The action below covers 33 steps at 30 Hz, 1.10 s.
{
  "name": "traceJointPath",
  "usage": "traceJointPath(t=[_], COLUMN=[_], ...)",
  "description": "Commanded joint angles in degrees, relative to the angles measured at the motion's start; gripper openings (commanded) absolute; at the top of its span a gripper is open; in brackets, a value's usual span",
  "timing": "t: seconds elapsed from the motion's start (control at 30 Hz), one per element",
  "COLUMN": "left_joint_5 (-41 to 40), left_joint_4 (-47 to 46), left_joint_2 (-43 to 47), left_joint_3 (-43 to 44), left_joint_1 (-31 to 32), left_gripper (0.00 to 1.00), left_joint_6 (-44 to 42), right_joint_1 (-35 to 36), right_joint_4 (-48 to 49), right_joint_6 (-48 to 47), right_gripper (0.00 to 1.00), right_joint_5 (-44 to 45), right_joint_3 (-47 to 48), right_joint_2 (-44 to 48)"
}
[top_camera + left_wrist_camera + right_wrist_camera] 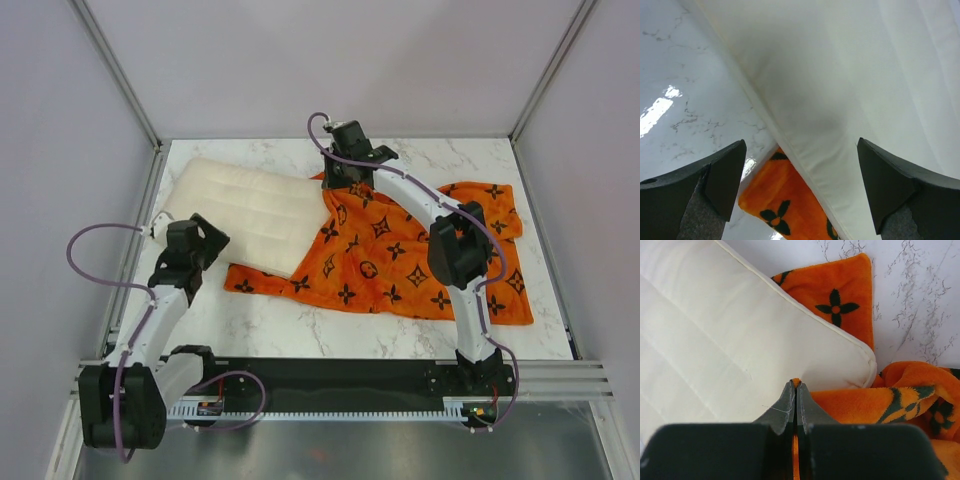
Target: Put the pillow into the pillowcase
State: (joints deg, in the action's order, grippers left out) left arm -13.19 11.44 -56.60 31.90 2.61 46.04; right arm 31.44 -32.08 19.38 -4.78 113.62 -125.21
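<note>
We see the quilted cream pillow (250,215) lying far left on the marble table (300,335), its right end overlapping the orange monogram pillowcase (400,260). Our right gripper (796,385) is clenched on the pillowcase edge beside the pillow. The left gripper (800,145) hangs spread wide above the pillow's near edge.

The pillow (255,215) is cream-white with faint lengthwise ridges. The pillowcase (400,265) is bright orange, printed with black flowers, stars and ringed monograms. The tabletop (330,335) is white marble veined in grey.
</note>
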Motion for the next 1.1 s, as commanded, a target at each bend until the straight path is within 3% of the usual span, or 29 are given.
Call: traceJointPath(t=[0.0, 0.27, 0.33, 0.37, 0.4, 0.47, 0.5, 0.53, 0.57, 0.73, 0.9, 1.07], left_joint_5=[2.3, 6.1, 7.4, 7.7, 7.9, 8.4, 8.7, 10.1, 11.1, 12.9, 20.8, 33.2], left_joint_4=[-6.2, -17.0, -19.2, -19.9, -20.3, -22.6, -23.6, -24.4, -26.6, -29.9, -19.6, -21.1], left_joint_2=[-2.4, -15.2, -18.8, -19.7, -20.3, -20.6, -20.0, -19.5, -17.8, -7.5, 4.0, 7.6], left_joint_3=[-1.5, 0.3, 1.1, 1.2, 1.4, 1.0, 0.6, 0.0, -0.2, -2.5, 1.1, -1.1], left_joint_1=[-5.3, -8.1, -8.1, -8.1, -8.1, -8.1, -8.0, -8.0, -7.8, -4.3, -3.4, -3.2], left_gripper=[1.00, 1.00, 0.93, 0.87, 0.69, 0.49, 0.27, 0.11, 0.02, 0.02, 0.02, 0.02], left_joint_6=[4.8, 4.9, 4.6, 4.5, 4.4, 4.1, 3.7, 2.2, 1.3, -5.2, -6.8, -5.2], right_joint_1=[0.7, 0.9, 0.9, 0.9, 0.9, 0.9, 0.7, 0.8, 0.8, 0.3, -2.5, -3.6], right_joint_4=[1.9, 1.1, 0.1, -0.3, -0.8, -1.2, -1.5, -1.5, -1.8, -4.7, -6.7, -6.9], right_joint_6=[0.5, 0.7, 0.8, 0.8, 0.8, 0.9, 0.9, 1.0, 1.1, 1.5, 2.0, 0.4], right_gripper=[0.00, 0.00, 0.00, 0.00, 0.00, 0.00, 0.00, 0.00, 0.00, 0.00, 0.00, 0.00], right_joint_5=[-1.5, -0.3, 0.9, 1.3, 2.0, 2.6, 2.8, 2.8, 2.9, 7.7, 11.2, 7.2], right_joint_3=[2.2, 4.4, 5.9, 6.4, 7.6, 8.7, 9.7, 10.3, 11.8, 18.3, 18.0, 18.6], right_joint_2=[0.8, -0.6, -1.1, -1.8, -2.0, -3.0, -3.3, -3.6, -4.5, -8.1, -7.9, -8.2])
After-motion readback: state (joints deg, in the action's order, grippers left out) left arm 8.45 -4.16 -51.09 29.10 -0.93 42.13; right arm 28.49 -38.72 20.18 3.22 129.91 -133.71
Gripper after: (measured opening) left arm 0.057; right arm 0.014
